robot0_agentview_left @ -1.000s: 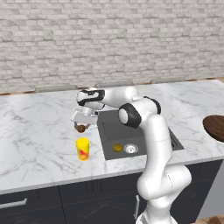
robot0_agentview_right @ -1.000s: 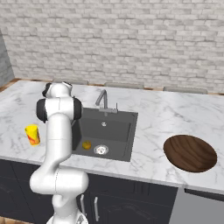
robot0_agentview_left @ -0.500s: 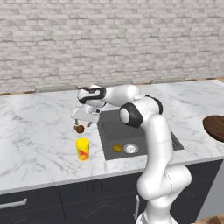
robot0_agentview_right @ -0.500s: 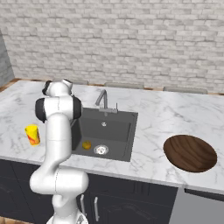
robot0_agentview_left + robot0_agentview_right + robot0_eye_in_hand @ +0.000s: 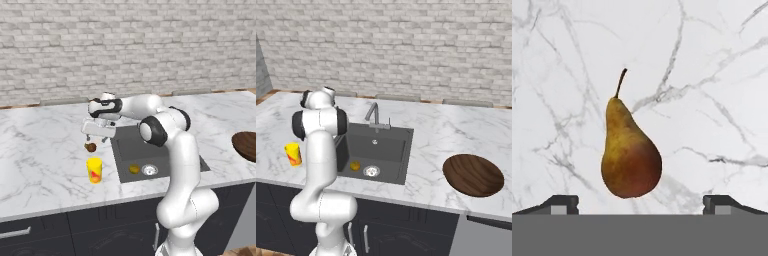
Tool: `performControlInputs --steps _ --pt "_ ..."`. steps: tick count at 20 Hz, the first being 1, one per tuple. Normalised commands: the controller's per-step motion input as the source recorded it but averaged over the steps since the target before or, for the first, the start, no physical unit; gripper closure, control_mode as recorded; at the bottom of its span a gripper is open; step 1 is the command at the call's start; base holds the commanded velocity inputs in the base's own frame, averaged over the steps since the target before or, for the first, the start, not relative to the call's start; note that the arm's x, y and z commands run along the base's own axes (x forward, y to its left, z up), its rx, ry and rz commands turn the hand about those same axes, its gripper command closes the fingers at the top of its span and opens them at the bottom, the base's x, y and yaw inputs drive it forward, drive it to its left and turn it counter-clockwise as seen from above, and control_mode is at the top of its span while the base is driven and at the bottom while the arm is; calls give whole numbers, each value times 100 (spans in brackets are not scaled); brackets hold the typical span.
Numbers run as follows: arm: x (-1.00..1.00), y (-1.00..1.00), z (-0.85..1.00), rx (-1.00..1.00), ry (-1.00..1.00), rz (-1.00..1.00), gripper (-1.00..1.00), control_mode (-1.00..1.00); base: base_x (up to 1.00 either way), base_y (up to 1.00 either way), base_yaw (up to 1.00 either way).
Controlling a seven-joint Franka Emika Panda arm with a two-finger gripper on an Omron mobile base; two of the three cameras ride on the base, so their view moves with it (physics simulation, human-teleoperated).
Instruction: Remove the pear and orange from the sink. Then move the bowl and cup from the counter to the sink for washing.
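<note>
The cup (image 5: pixel 94 170) stands on the counter (image 5: pixel 40 155) left of the sink (image 5: pixel 145 150), nearest the front edge. Just behind it the pear (image 5: pixel 90 147) lies on the marble under the gripper (image 5: pixel 96 138), whose jaws are spread wide with nothing between them. The orange (image 5: pixel 134 169) sits inside the sink beside the drain.

Kitchen, rendered, as I see it from base cameras. White marble counter (image 5: pixel 45 165) with grey veining runs across the frame. Grey-white brick wall (image 5: pixel 406 45) behind it. Dark sink (image 5: pixel 387 145) set into counter, steel drain, grey faucet (image 5: pixel 374 114) at back edge. Dark cabinets (image 5: pixel 75 230) below counter, bar handle on one front. Fruit and tableware about: pear (image 5: pixel 630 155), orange (image 5: pixel 134 169), cup (image 5: pixel 94 170), bowl (image 5: pixel 473 175). Wood floor at frame corners.
</note>
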Motion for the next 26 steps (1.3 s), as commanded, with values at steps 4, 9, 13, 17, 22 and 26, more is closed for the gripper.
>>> performControlInputs --steps 4,9,13,17,22,26 --pt "-16 -7 20 -12 0 -11 -100 -100 0 0 0" --pt "-12 -9 17 -8 0 -13 -100 -100 0 0 0" --pt "-12 -10 18 -5 0 -13 -100 -100 0 0 0" --pt "-5 0 17 -7 1 -11 -100 -100 0 0 0" --pt "-6 -2 18 -7 0 -10 -100 -100 0 0 0" --pt "-7 -6 20 -7 0 -9 -100 -100 0 0 0"
